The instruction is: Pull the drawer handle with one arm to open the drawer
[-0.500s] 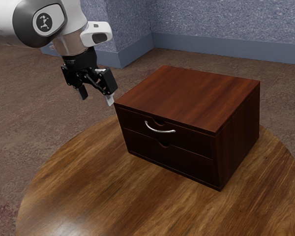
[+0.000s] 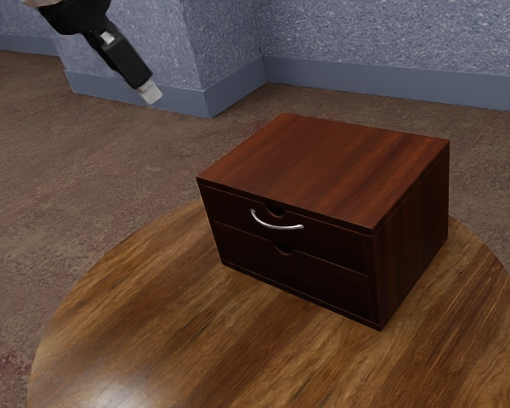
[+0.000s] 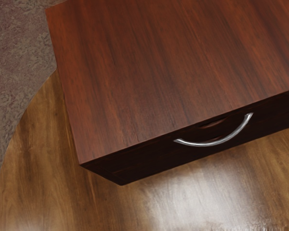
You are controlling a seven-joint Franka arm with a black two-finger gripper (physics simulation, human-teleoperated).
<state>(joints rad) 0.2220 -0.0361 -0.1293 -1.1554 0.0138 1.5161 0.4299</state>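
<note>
A dark red wooden cabinet (image 2: 331, 170) stands on the round wooden table (image 2: 170, 340). It has two drawers, both flush with its front. The upper drawer (image 2: 280, 225) carries a curved silver handle (image 2: 276, 223); the lower drawer (image 2: 297, 268) has only a notch. My gripper (image 2: 144, 85) hangs at the exterior view's upper left, high above the floor and far from the handle, with nothing in it. From the hand's camera I look down on the cabinet's top (image 3: 173, 72) and the handle (image 3: 216, 137) below its front edge.
The table's rim (image 3: 19, 139) curves past the cabinet's corner, with brown carpet (image 2: 85, 170) beyond it. A grey-blue wall with a skirting board (image 2: 365, 76) runs behind. Bare tabletop lies in front of the drawers.
My arm has risen and pulled back toward the exterior view's upper left, farther from the cabinet. The cabinet and its drawers have not moved.
</note>
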